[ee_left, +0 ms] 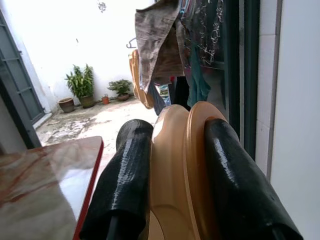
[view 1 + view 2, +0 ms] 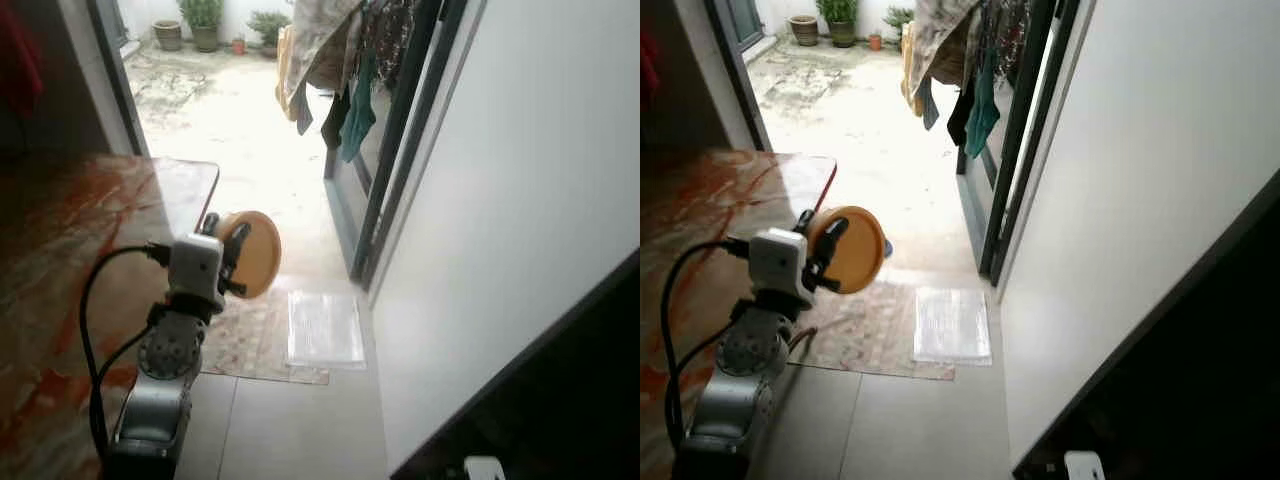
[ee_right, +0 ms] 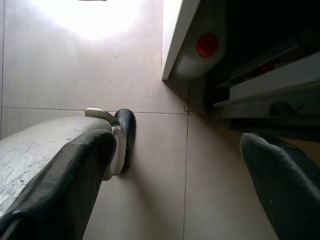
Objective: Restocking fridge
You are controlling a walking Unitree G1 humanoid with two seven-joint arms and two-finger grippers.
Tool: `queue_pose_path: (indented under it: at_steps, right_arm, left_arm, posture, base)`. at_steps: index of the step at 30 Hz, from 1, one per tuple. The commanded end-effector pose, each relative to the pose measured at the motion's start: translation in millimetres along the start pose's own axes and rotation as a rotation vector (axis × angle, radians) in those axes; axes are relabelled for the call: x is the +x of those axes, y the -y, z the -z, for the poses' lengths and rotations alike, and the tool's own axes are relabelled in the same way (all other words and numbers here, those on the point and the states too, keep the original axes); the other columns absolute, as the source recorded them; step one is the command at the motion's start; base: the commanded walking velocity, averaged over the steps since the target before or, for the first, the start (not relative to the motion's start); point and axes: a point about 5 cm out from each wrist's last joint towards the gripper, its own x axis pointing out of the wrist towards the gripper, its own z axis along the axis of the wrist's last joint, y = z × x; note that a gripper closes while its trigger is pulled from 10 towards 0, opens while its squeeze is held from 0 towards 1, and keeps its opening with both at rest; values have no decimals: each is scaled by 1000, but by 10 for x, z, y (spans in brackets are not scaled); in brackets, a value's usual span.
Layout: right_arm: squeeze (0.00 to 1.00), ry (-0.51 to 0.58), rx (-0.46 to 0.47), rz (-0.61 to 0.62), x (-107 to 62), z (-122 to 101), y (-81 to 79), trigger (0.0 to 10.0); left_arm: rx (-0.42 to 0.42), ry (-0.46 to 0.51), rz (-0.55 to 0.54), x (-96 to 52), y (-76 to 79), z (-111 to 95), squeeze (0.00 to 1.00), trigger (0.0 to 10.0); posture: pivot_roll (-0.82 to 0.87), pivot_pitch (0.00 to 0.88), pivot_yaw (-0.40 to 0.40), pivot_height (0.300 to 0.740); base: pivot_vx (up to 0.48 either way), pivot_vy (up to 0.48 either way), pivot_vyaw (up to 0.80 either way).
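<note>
Left claw (image 2: 238,252) holds the orange container (image 2: 255,253) edge-on, table (image 2: 60,260) just behind it. Thin rim can slip if you swing. Right claw (image 3: 175,175) wide, empty.

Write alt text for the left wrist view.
The left gripper clamps an orange round container edge-on between its two black fingers. Beyond lie a marble tabletop, hanging laundry and potted plants in a bright courtyard.

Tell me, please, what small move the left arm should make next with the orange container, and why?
Probably swing right, toward the fridge. The left gripper is shut on the orange container, held above the floor beside the marble counter, facing the patio doorway rather than the white fridge door.
</note>
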Motion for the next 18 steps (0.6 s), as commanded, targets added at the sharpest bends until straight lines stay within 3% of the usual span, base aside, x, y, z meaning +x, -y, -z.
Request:
queue_pose_path:
  at_steps: [1, 18]
  right_arm:
    - [0, -8, 6, 12, -9, 17, 37, 10000]
    - [0, -8, 10, 5, -5, 12, 23, 10000]
  left_arm:
    - [-18, 15, 20, 14, 57, -14, 0, 10000]
    - [-35, -22, -28, 2, -18, 103, 0, 10000]
  posture:
    - [-87, 39, -23, 740]
    - [-92, 35, -16, 740]
  base:
    - [0, 0, -788]
    - [0, 0, -788]
